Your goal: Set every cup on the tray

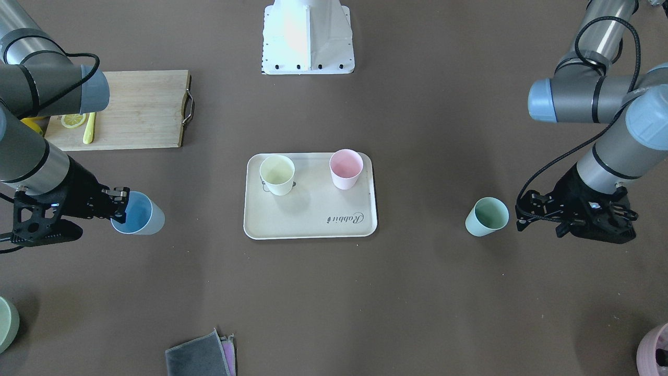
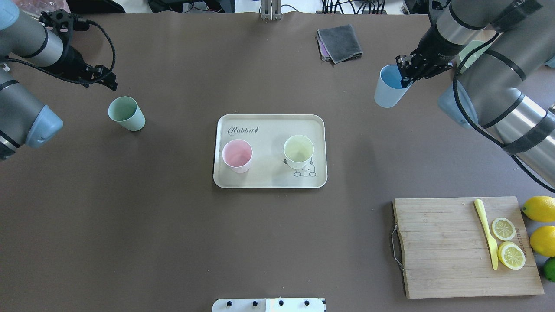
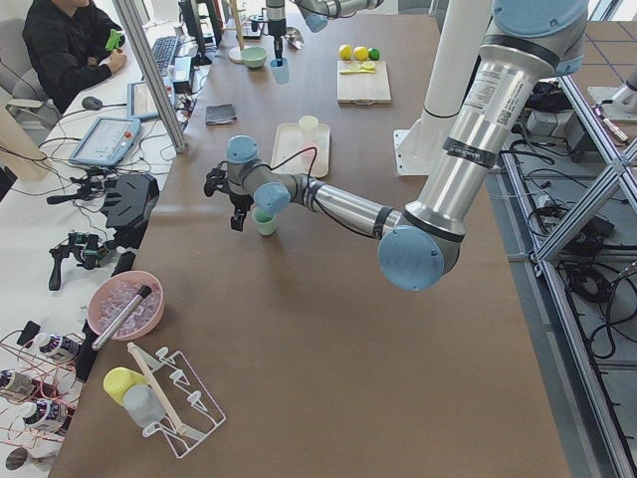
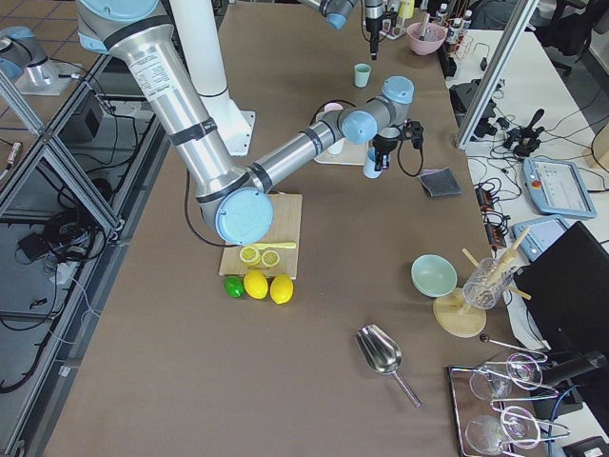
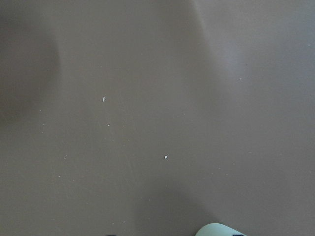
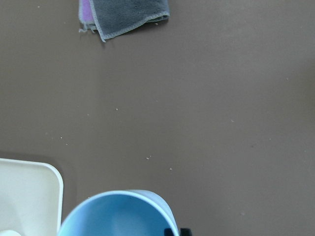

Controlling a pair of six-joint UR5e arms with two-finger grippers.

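The cream tray (image 2: 269, 125) (image 1: 313, 209) lies mid-table. The pale pink cup (image 2: 237, 155) (image 1: 345, 168) and the pale yellow cup (image 2: 298, 151) (image 1: 277, 174) stand upright on it. My right gripper (image 2: 405, 73) (image 1: 119, 202) is shut on the rim of the light blue cup (image 2: 389, 92) (image 1: 138, 213), to the tray's right and beyond it; the cup's mouth fills the bottom of the right wrist view (image 6: 115, 216). The mint green cup (image 2: 126, 113) (image 1: 487, 216) stands on the table left of the tray. My left gripper (image 2: 104, 78) (image 1: 523, 213) is open and empty just beside it.
A wooden cutting board (image 2: 442, 247) with a yellow knife and lemon slices lies at the near right, whole lemons (image 2: 540, 209) next to it. A folded grey cloth (image 2: 340, 42) lies at the far side. A sage bowl (image 1: 5, 324) and a mauve pot (image 1: 655, 350) sit at the far corners.
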